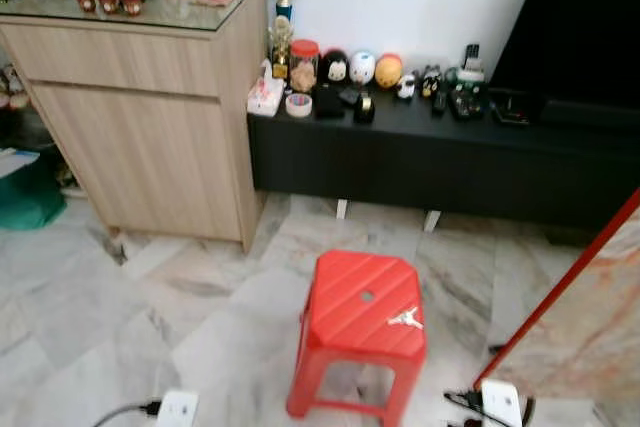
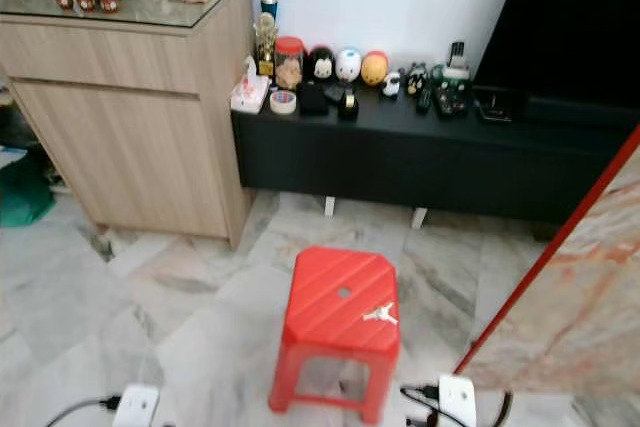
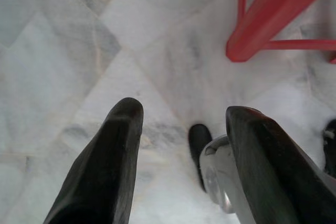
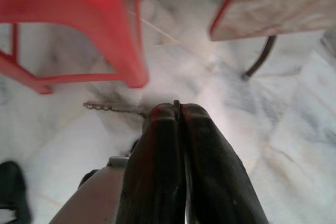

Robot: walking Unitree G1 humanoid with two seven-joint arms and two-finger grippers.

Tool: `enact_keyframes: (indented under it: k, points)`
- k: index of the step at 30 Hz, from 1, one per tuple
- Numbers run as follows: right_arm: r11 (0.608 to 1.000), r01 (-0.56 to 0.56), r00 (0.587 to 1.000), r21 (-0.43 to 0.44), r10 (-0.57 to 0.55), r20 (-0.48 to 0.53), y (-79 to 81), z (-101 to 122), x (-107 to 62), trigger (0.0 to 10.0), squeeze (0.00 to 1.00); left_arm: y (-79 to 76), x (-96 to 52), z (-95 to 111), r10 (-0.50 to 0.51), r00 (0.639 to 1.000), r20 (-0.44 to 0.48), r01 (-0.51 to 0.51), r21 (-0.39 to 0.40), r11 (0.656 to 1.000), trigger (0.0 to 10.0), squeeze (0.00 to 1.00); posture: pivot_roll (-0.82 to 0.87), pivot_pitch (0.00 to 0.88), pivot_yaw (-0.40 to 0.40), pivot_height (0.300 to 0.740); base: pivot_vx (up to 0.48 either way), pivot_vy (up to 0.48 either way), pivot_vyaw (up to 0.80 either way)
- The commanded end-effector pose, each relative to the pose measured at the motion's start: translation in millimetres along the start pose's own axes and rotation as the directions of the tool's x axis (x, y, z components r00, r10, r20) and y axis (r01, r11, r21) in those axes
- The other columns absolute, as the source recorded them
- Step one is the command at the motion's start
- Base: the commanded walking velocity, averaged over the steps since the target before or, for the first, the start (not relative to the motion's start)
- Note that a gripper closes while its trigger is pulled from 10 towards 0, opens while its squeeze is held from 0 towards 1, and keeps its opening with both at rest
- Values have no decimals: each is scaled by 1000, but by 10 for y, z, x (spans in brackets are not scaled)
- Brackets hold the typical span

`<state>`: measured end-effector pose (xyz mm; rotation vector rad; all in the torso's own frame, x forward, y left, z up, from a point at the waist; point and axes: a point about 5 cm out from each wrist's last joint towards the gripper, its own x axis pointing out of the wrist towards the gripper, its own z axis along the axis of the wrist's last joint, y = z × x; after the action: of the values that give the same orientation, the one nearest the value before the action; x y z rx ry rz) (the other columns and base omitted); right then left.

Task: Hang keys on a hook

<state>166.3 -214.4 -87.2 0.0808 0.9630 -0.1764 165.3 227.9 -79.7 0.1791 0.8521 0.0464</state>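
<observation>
The keys (image 1: pixel 405 318) lie on the seat of the red stool (image 1: pixel 345 307), low in the frame and right of centre, near the stool's right edge. They have not been picked up, so the task is at its first step: reaching them.

Both arms hang low over the marble floor (image 1: pixel 120 317). In the left wrist view the left gripper (image 3: pixel 181 129) has its fingers well apart, with nothing between them and a stool leg beyond. In the right wrist view the right gripper (image 4: pixel 178 111) has its fingers pressed together; a thin beaded line shows just beside their tips, possibly a chain, though the blur leaves that unsure.

No hook can be made out among the clutter on the black tabletop (image 1: pixel 400 137) or the wooden cabinet (image 1: pixel 150 127) in the upper left. The next move, as I judge it, calls for bending to the stool and pinching the keys.
</observation>
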Motion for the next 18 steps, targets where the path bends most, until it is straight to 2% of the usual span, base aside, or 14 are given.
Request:
enact_keyframes:
  k: [1,6,18]
  points:
    - [999,29,1000,14,-29,-4,-97,-17,-13,10000,0,-89,-5,-46,-24,999,-23,24,-7,1000,10000,0,68,0,-54,740,0,-472,0]
    - [999,36,999,21,-36,-3,-146,-25,-22,10000,0,-93,-2,-41,-26,999,-25,26,-9,1000,10000,0,65,0,-53,740,0,-445,0]
    - [999,36,999,25,-36,-1,-86,-8,-10,10000,0,-137,10,-3,-35,999,-9,35,-12,999,10000,0,62,0,-51,740,0,-341,0]
